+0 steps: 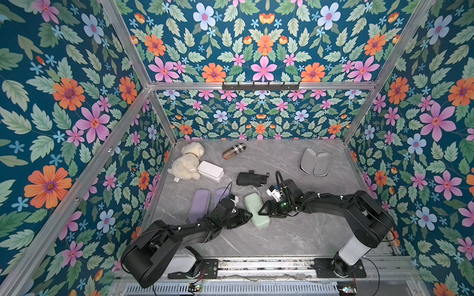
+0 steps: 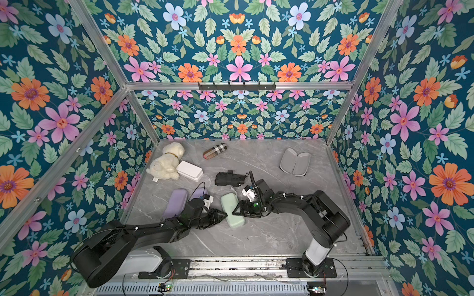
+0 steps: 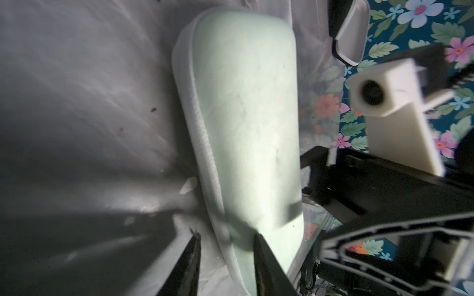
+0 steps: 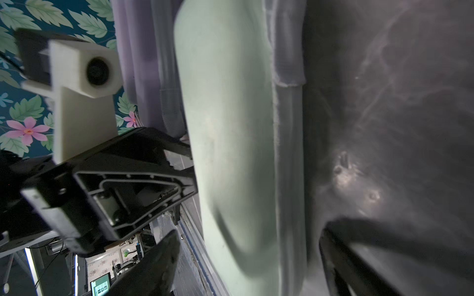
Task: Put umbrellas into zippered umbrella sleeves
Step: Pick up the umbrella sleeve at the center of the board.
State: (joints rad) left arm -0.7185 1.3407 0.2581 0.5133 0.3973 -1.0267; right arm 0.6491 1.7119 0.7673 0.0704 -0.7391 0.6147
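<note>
Marble tabletop (image 1: 295, 238): mint sleeve (image 1: 256, 210) lies between opposing jaws.

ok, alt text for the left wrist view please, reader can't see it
A closed mint green sleeve lies on the grey marble table, filling the middle of the frame, its zipper seam running between the two dark fingertips of the left gripper. The right gripper and its white camera mount sit on the sleeve's far side.

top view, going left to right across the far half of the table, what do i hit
fluffy white plush dog → white rectangular box → tan plaid capsule → black folded fabric umbrella → open clamshell case with grey lining
</note>
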